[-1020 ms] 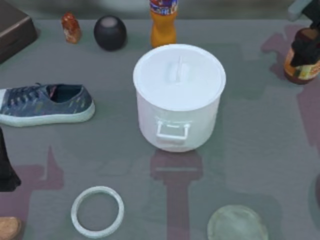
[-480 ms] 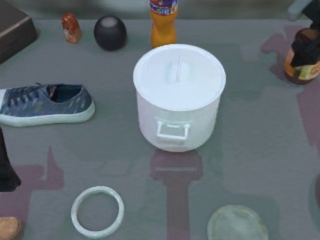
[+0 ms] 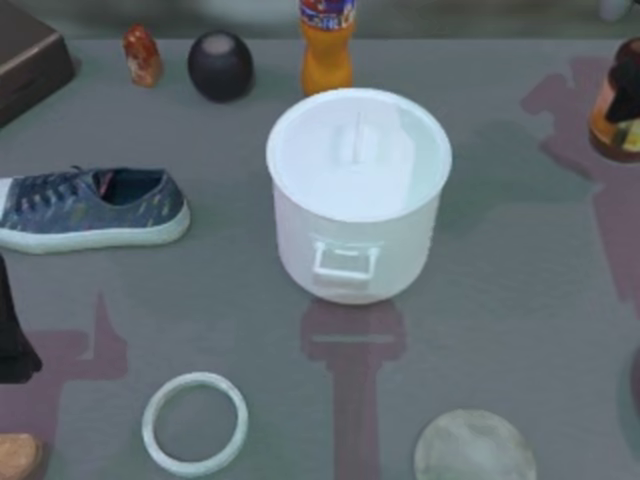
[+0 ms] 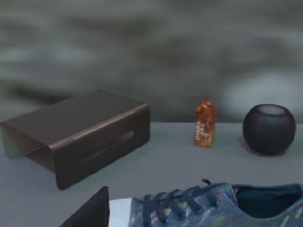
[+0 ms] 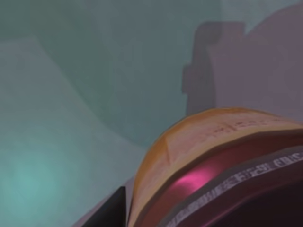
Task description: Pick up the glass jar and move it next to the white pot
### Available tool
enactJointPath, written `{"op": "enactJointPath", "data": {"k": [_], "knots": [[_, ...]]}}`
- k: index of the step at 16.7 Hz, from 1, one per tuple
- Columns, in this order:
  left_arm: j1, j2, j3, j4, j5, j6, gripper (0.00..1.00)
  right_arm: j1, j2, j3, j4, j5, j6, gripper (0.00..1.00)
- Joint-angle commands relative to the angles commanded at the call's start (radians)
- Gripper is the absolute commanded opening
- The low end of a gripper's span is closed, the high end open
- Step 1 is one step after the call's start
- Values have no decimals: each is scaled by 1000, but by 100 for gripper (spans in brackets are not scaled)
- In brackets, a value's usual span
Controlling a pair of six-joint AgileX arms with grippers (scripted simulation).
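The glass jar (image 3: 608,118), with its orange label and dark lid, is at the far right edge of the top view, well apart from the white pot (image 3: 358,190) in the middle of the table. My right gripper (image 3: 628,95) is shut on the jar from above and covers its top. In the right wrist view the jar (image 5: 213,142) fills the near part of the picture, and one dark fingertip (image 5: 116,208) lies against its side. My left arm (image 3: 12,345) is parked at the left edge with its gripper open and holding nothing.
A blue shoe (image 3: 95,208) lies left of the pot. An orange bottle (image 3: 327,45), a black ball (image 3: 220,65), a small red-orange figure (image 3: 142,55) and a dark box (image 3: 30,60) stand along the far side. A white ring (image 3: 195,422) and a round disc (image 3: 475,448) lie near the front.
The jar and my right gripper have moved right and toward the far edge of the top view, and the jar looks raised off the table. The left arm has not moved.
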Motion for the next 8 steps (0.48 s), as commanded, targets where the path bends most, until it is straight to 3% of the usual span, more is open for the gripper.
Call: {"op": "enactJointPath", "data": {"k": [8], "knots": [[0, 0, 0, 0, 0, 0, 100, -2, -286, -320, 35, -4, -4, 0]]}}
